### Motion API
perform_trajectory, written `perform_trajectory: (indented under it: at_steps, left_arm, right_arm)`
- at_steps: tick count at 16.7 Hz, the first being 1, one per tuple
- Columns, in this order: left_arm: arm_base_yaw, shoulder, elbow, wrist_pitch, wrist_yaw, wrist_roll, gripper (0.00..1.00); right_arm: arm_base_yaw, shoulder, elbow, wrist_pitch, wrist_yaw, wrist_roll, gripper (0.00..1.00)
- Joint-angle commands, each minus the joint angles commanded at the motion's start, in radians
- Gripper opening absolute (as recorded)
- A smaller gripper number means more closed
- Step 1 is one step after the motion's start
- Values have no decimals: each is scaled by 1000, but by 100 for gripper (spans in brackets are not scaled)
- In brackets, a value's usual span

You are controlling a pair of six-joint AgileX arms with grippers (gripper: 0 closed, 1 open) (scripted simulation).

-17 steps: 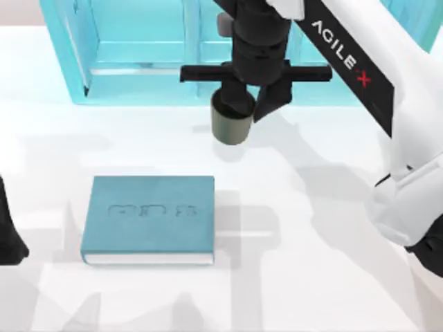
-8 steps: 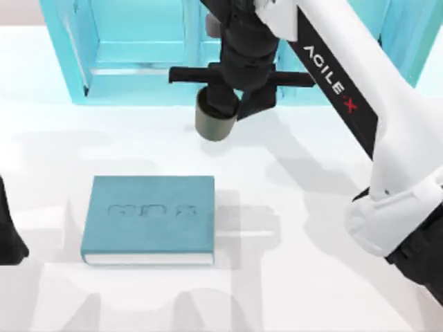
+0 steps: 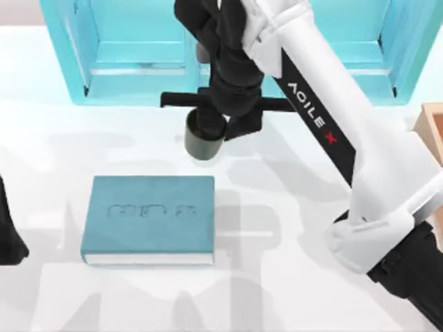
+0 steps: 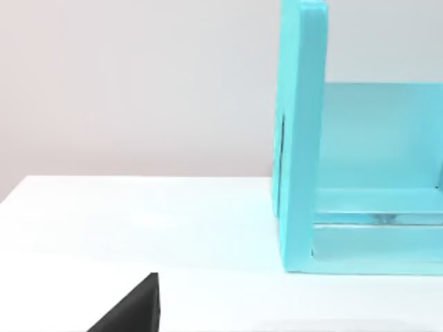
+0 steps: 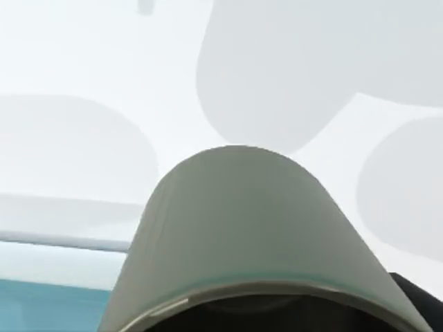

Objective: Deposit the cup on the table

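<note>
Top view: my right gripper clamped on cup, carried above table, between far shelf unit and near book. Deposit not done; lowering and release left, I judge. My left arm parked at left edge.

Left wrist view: shelf unit side wall, bare table.

Right wrist view: cup wall close up, table beyond it.
</note>
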Motion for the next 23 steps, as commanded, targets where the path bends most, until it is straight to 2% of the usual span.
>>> perform_trajectory:
  at_steps: [4, 17, 23]
  left_arm:
    - [0, 0, 0, 0, 0, 0, 100]
    - [0, 0, 0, 0, 0, 0, 100]
    - [0, 0, 0, 0, 0, 0, 100]
  right_arm:
    - [0, 5, 5, -4, 0, 0, 0]
    - [0, 5, 5, -4, 0, 0, 98]
    - [0, 5, 5, -4, 0, 0, 100]
